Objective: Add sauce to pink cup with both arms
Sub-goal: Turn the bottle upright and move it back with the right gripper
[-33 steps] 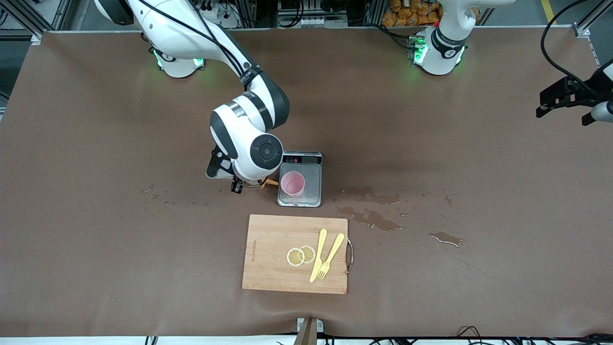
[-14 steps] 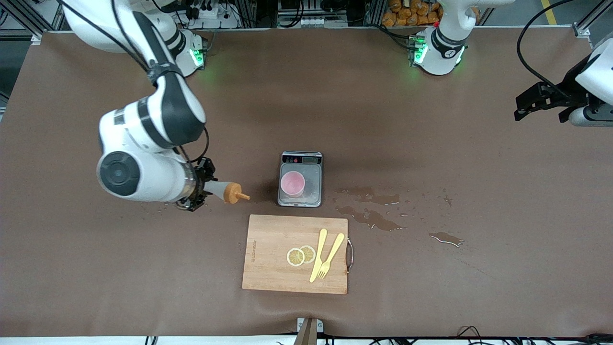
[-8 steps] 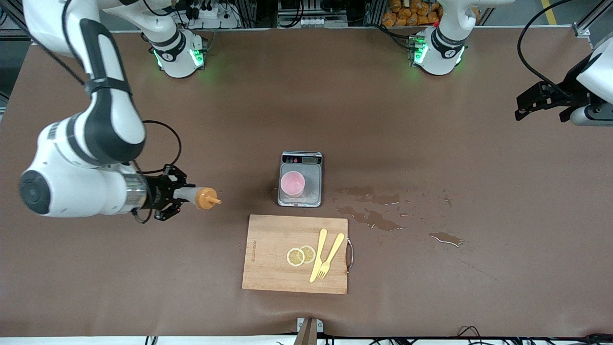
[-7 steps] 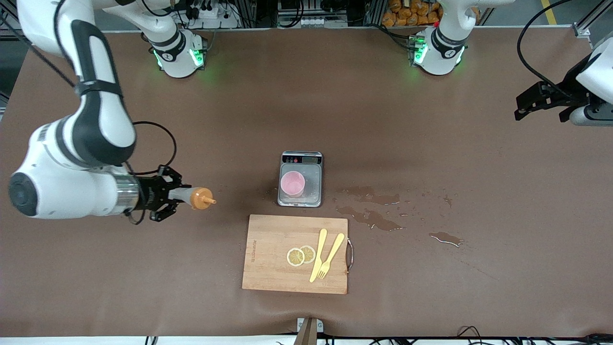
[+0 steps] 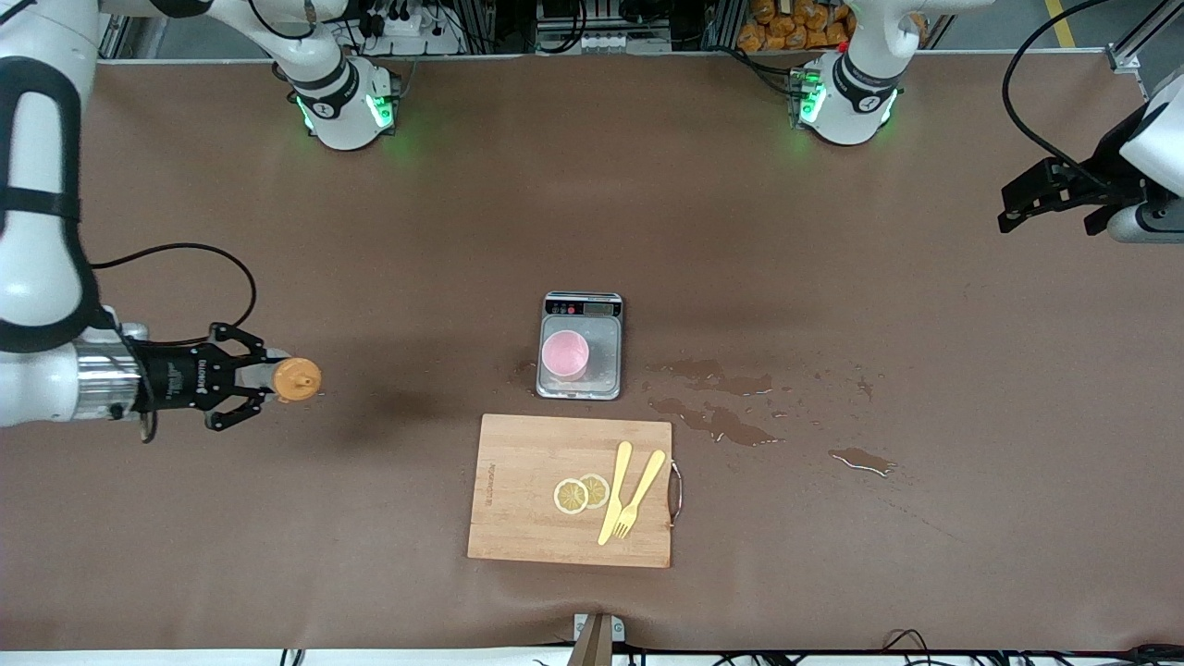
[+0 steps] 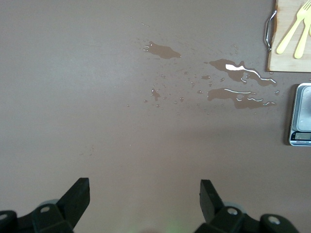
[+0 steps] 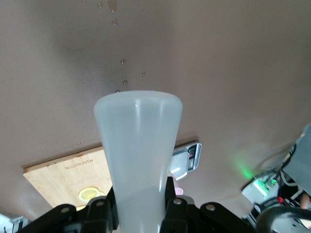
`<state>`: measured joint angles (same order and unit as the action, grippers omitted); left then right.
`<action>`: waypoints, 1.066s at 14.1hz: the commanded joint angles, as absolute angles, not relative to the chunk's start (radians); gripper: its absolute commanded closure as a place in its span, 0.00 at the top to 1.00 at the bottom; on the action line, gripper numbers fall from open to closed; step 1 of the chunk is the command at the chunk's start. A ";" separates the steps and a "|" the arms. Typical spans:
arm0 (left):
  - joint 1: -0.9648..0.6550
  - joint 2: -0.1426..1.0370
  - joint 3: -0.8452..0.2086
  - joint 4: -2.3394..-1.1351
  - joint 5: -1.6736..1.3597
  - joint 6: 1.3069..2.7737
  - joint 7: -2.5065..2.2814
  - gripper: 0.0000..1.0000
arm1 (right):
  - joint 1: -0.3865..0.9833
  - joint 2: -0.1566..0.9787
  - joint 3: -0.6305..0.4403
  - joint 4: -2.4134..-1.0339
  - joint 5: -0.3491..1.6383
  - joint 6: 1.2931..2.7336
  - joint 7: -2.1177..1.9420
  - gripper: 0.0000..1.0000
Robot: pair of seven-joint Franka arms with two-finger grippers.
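Observation:
The sauce (image 5: 294,379), a translucent bottle with an orange cap, is held roughly upright in my right gripper (image 5: 262,379), which is shut on its body over the right arm's end of the table. The right wrist view shows the pale bottle (image 7: 138,145) gripped between both fingers (image 7: 104,204). The pink cup (image 5: 564,354) stands upright on a small steel scale (image 5: 606,365) at mid-table, well apart from the bottle; a sliver of the cup (image 7: 179,191) shows beside the fingers. My left gripper (image 5: 1047,228) hangs open and empty over the left arm's end, its fingers (image 6: 80,187) spread wide.
A wooden cutting board (image 5: 518,490) with lemon slices (image 5: 580,493) and a yellow knife and fork (image 5: 629,495) lies nearer the camera than the scale. Wet spills (image 5: 712,416) spread beside the scale toward the left arm's end.
My right arm has swung the sauce bottle away from the scale, toward the right arm's end of the table. The left arm has hardly moved.

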<state>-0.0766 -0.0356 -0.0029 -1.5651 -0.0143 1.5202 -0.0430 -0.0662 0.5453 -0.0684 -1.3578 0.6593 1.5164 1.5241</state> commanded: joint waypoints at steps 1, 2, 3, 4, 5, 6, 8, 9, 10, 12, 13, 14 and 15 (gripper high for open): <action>-0.072 -0.057 -0.012 -1.574 -0.012 1.525 -0.080 1.00 | -0.142 0.499 -0.051 -1.449 0.756 1.494 1.416 0.14; -0.077 -0.055 -0.012 -1.572 -0.021 1.526 -0.089 1.00 | -0.167 0.500 -0.051 -1.469 0.773 1.488 1.366 0.14; -0.081 -0.052 -0.012 -1.572 -0.029 1.532 -0.098 1.00 | -0.195 0.505 -0.052 -1.482 0.793 1.479 1.312 0.15; -0.083 -0.048 -0.020 -1.571 -0.031 1.537 -0.109 1.00 | -0.218 0.509 -0.052 -1.491 0.808 1.465 1.269 0.15; -0.081 -0.048 -0.026 -1.571 -0.029 1.539 -0.120 1.00 | -0.241 0.512 -0.052 -1.506 0.818 1.453 1.226 0.15; -0.078 -0.051 -0.026 -1.572 -0.031 1.539 -0.120 1.00 | -0.262 0.514 -0.052 -1.523 0.828 1.444 1.186 0.15; -0.077 -0.052 -0.026 -1.569 -0.029 1.537 -0.120 1.00 | -0.310 0.528 -0.052 -1.552 0.859 1.419 1.094 0.15; -0.080 -0.052 -0.028 -1.569 -0.029 1.532 -0.117 1.00 | -0.331 0.543 -0.052 -1.565 0.883 1.405 1.045 0.15; -0.080 -0.055 -0.029 -1.569 -0.029 1.529 -0.115 1.00 | -0.354 0.561 -0.052 -1.581 0.908 1.394 0.990 0.15; -0.080 -0.057 -0.032 -1.568 -0.032 1.523 -0.114 1.00 | -0.382 0.593 -0.052 -1.601 0.933 1.387 0.904 0.15; -0.081 -0.057 -0.032 -1.566 -0.035 1.523 -0.117 1.00 | -0.394 0.612 -0.051 -1.603 0.933 1.385 0.867 0.15; -0.080 -0.058 -0.032 -1.566 -0.043 1.523 -0.117 1.00 | -0.405 0.635 -0.051 -1.603 0.942 1.381 0.830 0.15; -0.078 -0.058 -0.031 -1.566 -0.058 1.522 -0.117 1.00 | -0.419 0.659 -0.052 -1.603 0.965 1.362 0.790 0.15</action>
